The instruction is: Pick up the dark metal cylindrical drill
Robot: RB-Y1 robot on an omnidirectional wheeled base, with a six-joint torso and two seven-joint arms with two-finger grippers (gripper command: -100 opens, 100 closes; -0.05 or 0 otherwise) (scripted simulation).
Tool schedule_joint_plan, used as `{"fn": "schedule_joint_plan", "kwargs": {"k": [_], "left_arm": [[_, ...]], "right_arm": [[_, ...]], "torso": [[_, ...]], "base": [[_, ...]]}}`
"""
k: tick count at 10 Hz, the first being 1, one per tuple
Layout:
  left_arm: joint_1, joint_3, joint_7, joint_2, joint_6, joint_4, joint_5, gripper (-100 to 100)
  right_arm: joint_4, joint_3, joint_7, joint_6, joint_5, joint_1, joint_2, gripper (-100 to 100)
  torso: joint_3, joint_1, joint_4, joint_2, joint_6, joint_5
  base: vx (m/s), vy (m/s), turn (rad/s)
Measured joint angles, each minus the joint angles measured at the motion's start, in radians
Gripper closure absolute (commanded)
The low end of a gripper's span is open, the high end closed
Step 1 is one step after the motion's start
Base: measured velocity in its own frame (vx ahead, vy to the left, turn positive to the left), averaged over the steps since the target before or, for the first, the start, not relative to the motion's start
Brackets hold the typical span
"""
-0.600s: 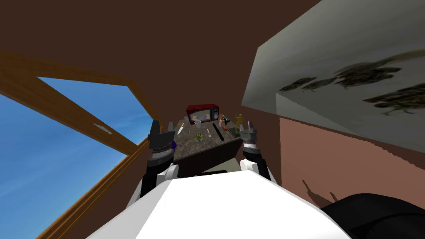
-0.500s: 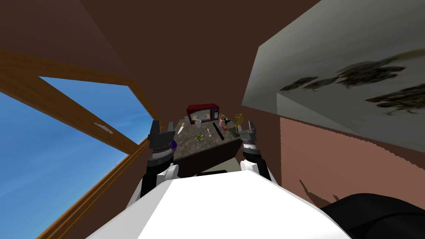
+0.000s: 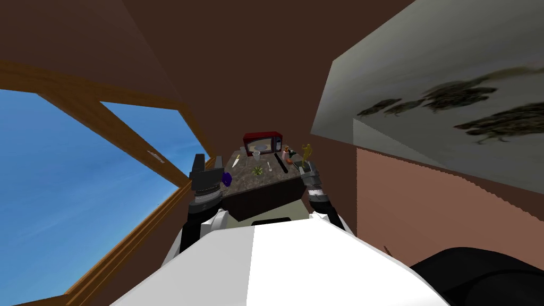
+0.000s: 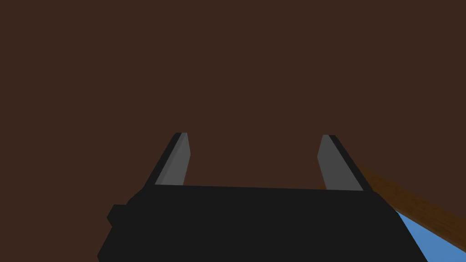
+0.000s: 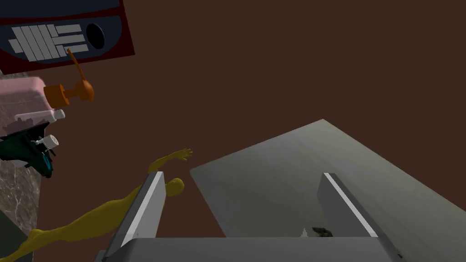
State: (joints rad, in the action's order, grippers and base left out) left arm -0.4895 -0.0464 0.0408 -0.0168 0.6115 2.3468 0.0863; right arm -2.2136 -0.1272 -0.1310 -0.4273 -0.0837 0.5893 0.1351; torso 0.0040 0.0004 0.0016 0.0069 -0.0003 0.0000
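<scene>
The drill (image 3: 281,162) is a long black stick. It lies flat on the speckled counter (image 3: 243,177), just in front of the red microwave (image 3: 262,142). A small white spoon (image 3: 269,166) lies beside it, and a pink bottle with an orange pump (image 5: 68,93) stands on its other side. Nobody is holding the drill, so the picking up is not done yet. The right gripper (image 5: 245,200) is the closer one. It hangs at the right edge of the counter, next to a little yellow figure (image 5: 91,223), and its two fingers are wide apart with nothing between them. It looks past the drill at the wall, so I think it has to turn and reach over to the black stick, come down around it, squeeze and lift. The left gripper (image 4: 255,154) is at the left corner of the counter, near a small purple thing (image 3: 227,178). Its fingers are spread apart too and hold nothing. So the job looks like it is only at the start, with the reach, the grab and the lift all left to do.
</scene>
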Motion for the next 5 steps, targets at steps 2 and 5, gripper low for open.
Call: {"fn": "schedule_joint_plan", "kwargs": {"k": [2, 5], "left_arm": [[0.0, 0.0, 0.0, 0.0, 0.0, 0.0, 0.0, 0], [0.0, 0.0, 0.0, 0.0, 0.0, 0.0, 0.0, 0]], "right_arm": [[0.034, -0.028, 0.0, -0.002, -0.002, 0.02, 0.041, -100], [0.091, -0.056, -0.023, -0.015, -0.026, 0.074, 0.142, -100]], "torso": [[-0.001, 0.0, -0.001, -0.002, 0.0, 0.0], [0.0, -0.001, 0.0, -0.001, 0.0, 0.0]], "base": [[-0.056, 0.004, 0.1], [-0.083, 0.009, 0.168]]}}
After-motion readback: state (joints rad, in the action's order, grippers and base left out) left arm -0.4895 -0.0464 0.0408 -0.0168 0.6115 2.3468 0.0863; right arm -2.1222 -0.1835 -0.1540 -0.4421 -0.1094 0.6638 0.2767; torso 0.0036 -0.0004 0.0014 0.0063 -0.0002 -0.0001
